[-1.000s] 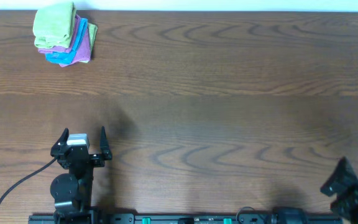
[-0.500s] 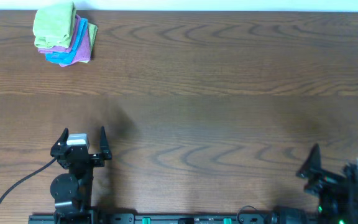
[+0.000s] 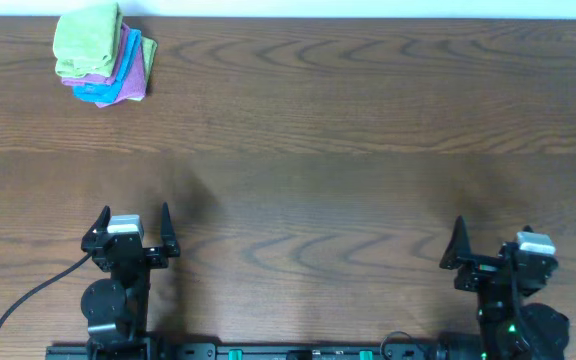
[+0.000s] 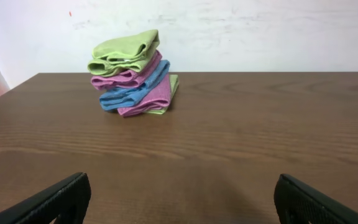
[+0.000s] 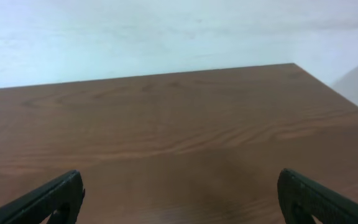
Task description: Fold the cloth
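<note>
The lime-green cloth (image 3: 86,40) lies folded on top of a stack at the table's far left corner. It also shows in the left wrist view (image 4: 124,53), bunched and folded. No white tag shows. My left gripper (image 3: 134,212) is open and empty at the near left edge, far from the stack; its jaws stand wide apart in its own view (image 4: 182,190). My right gripper (image 3: 492,232) is open and empty at the near right edge, and its view (image 5: 179,186) shows only bare table.
Under the green cloth the stack holds purple cloths (image 3: 128,55), a blue cloth (image 3: 103,92) and another green one (image 4: 171,84) at the bottom. The brown wooden table (image 3: 348,150) ends at a white wall behind the stack.
The right arm has swung in from the right edge toward the left, and its open gripper now points up the table. The left arm and the stack have not moved.
</note>
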